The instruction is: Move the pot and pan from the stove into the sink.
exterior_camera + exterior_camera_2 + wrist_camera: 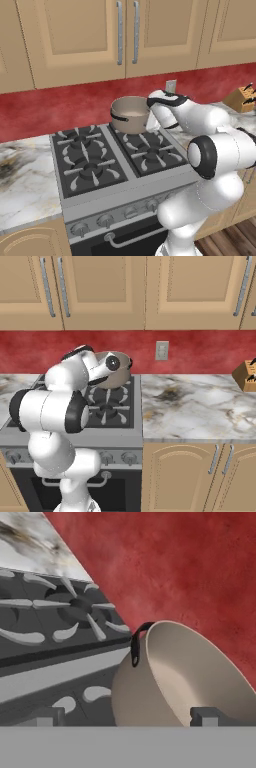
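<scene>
On the stove [95, 165], rear right burner: one pot [130, 114], lidless, pale inside, dark loop handle on its side, close to the red backsplash [60, 107]. My end effector [125, 716]: jaws wide apart, holding nothing, one fingertip before the pot's wall, the other by the grate. Marble tabletop [195, 406] right of stove: knife block [247, 376].

Lidless brownish-grey pot [129, 114] stands upright on the stove's [95, 160] back right burner
</scene>
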